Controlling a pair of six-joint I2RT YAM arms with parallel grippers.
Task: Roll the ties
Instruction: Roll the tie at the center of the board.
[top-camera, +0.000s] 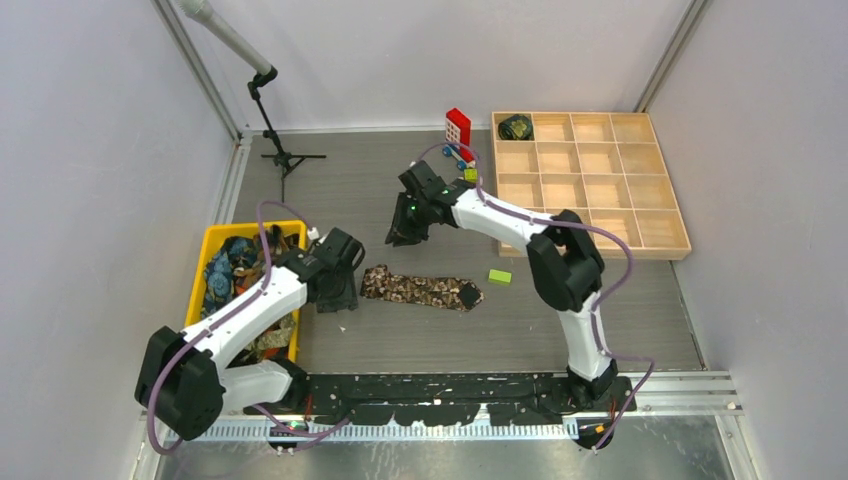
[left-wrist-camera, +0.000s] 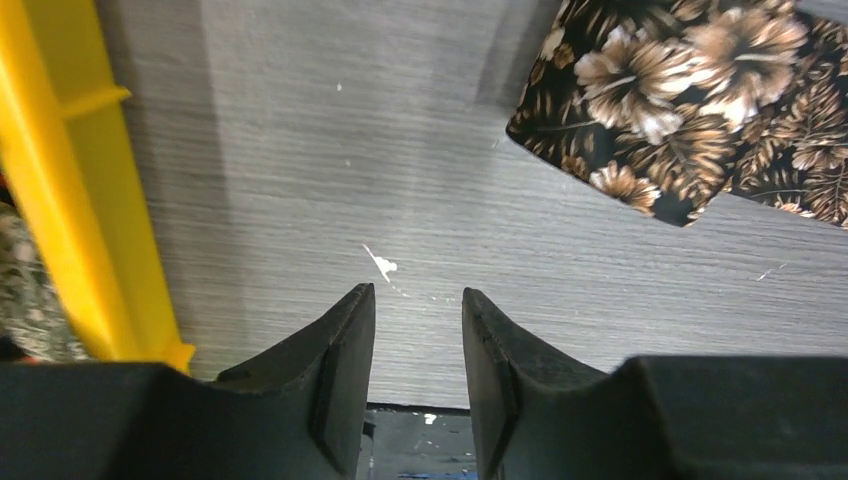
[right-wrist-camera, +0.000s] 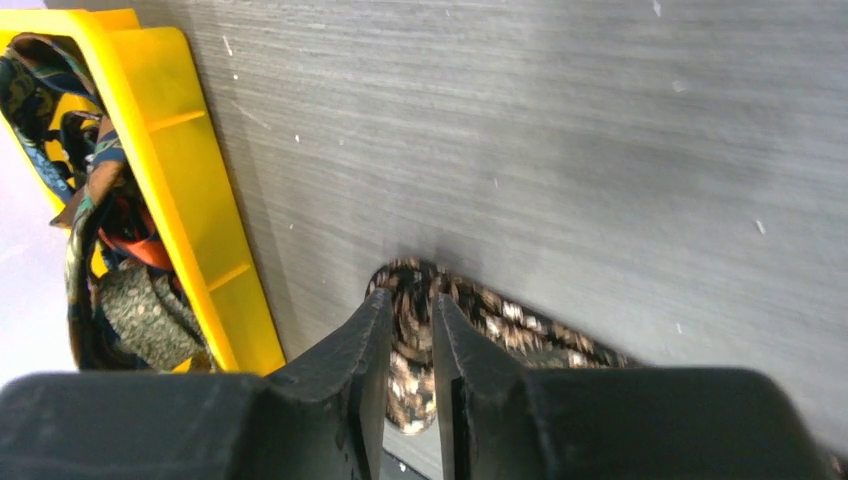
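A brown floral tie (top-camera: 420, 290) lies flat on the grey table between the arms. My left gripper (top-camera: 338, 298) is low, just left of the tie's left end, and is open and empty. In the left wrist view the gripper (left-wrist-camera: 418, 290) is over bare table, with the tie's end (left-wrist-camera: 690, 100) at the upper right. My right gripper (top-camera: 405, 238) hovers just behind the tie. In the right wrist view its jaws (right-wrist-camera: 405, 295) are nearly together with only a narrow slit. The tie (right-wrist-camera: 520, 325) shows through the slit on the table beyond. A rolled dark tie (top-camera: 516, 127) sits in the box's far left cell.
A yellow bin (top-camera: 215, 240) at the left holds several loose ties (top-camera: 235, 270); it also shows in the right wrist view (right-wrist-camera: 190, 180). A wooden compartment box (top-camera: 590, 180) stands at the back right. A small green block (top-camera: 500, 276), red-and-white bricks (top-camera: 457, 128) and a stand (top-camera: 275, 150) are nearby.
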